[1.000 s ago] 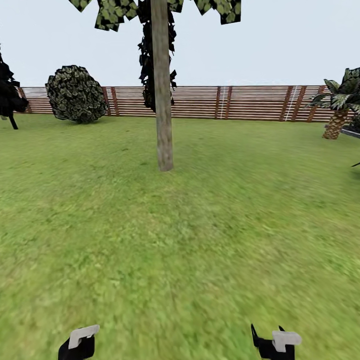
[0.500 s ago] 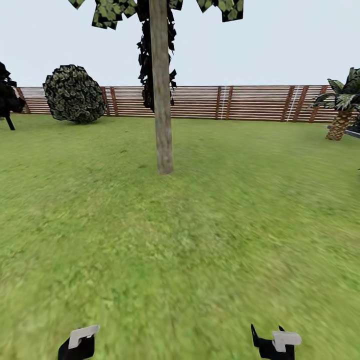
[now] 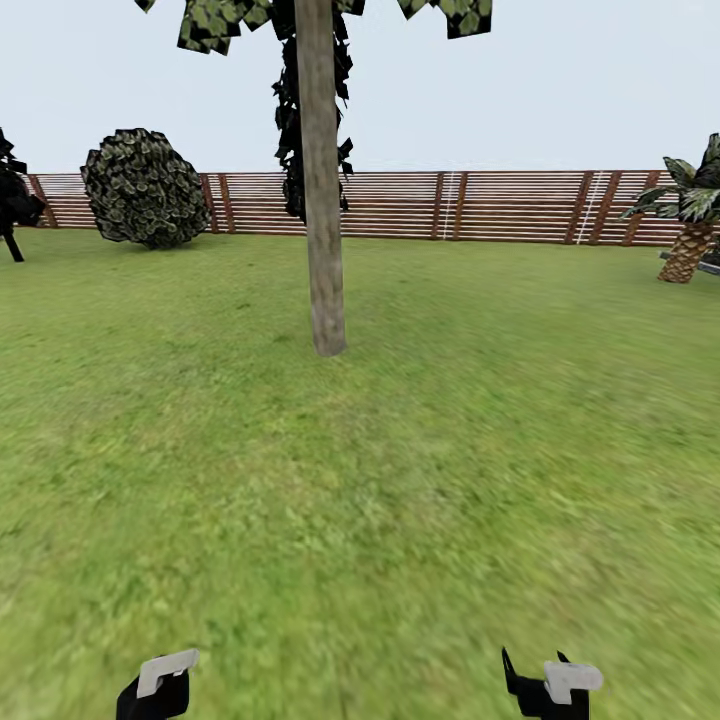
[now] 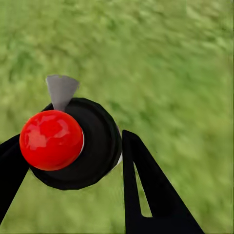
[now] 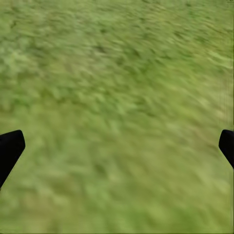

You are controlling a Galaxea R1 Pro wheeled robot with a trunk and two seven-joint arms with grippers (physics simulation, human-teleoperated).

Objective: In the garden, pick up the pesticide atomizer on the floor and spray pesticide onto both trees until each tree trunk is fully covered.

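Pesticide atomizer [image 4: 73, 144] clamped between left fingers [image 4: 146, 190].

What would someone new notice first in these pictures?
The pale tree trunk standing mid-lawn ahead, with the slatted fence behind it. Then the atomizer with its shiny red top, held between the left gripper's fingers above the grass.

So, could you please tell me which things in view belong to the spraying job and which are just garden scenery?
Job:
- pesticide atomizer, held in left gripper
- tree trunk
- lawn

Scenery:
- round bush
- fence
- palm
- right gripper, open
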